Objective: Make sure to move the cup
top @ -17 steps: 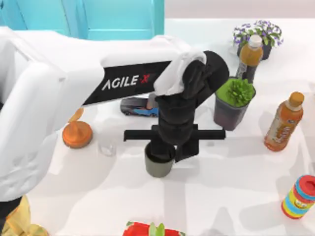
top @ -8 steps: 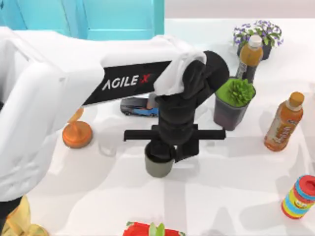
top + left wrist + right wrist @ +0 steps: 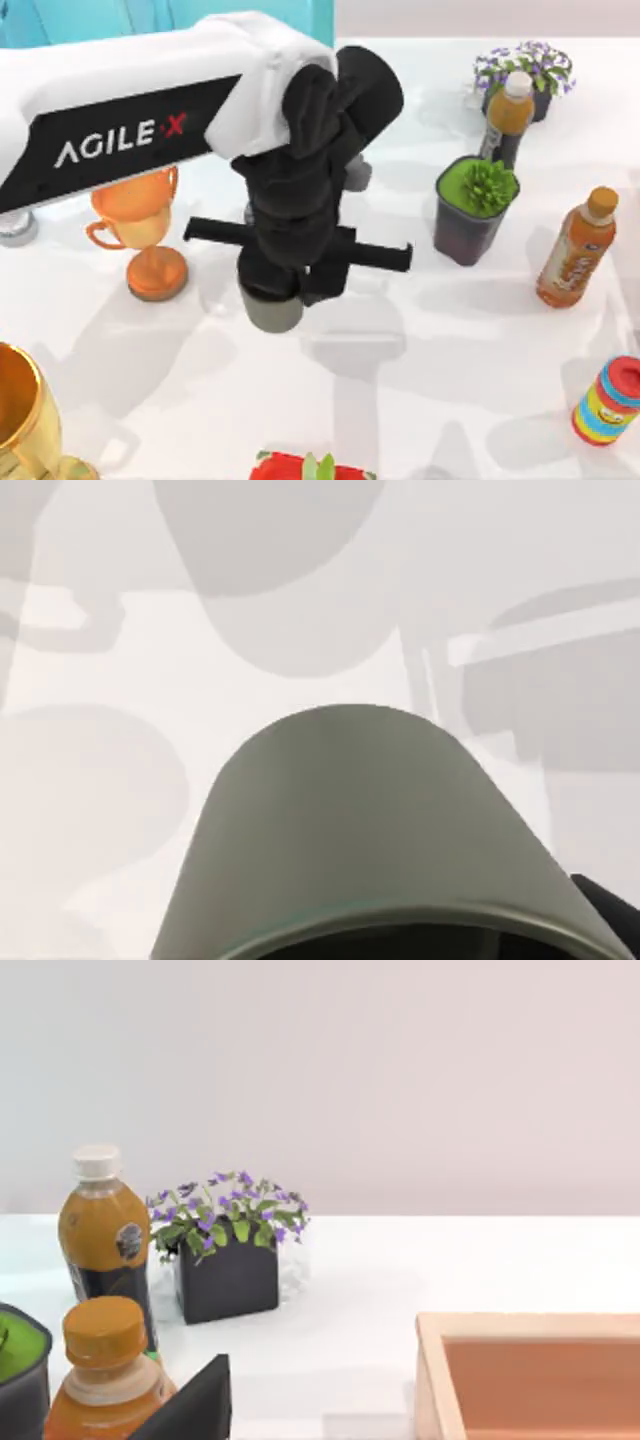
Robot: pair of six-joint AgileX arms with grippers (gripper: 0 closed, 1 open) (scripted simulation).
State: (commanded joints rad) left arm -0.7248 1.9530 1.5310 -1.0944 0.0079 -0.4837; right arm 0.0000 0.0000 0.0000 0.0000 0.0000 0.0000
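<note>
One cup [image 3: 271, 310], plain grey-green, sits pinched in the left hand [image 3: 275, 292], above the white table [image 3: 450, 350] near its middle, just right of the orange trophy [image 3: 150, 235]. From the left wrist, the cup's wall [image 3: 350, 820] looms close.

A glossy white tabletop [image 3: 480, 340] spreads across the scene, crossed by soft grey shadows falling toward six o'clock. At eleven o'clock in the top view stands a turquoise panelled structure [image 3: 150, 18]. Behind the table's far edge rises a plain pale pinkish-grey wall [image 3: 400, 1070], evenly lit.
</note>
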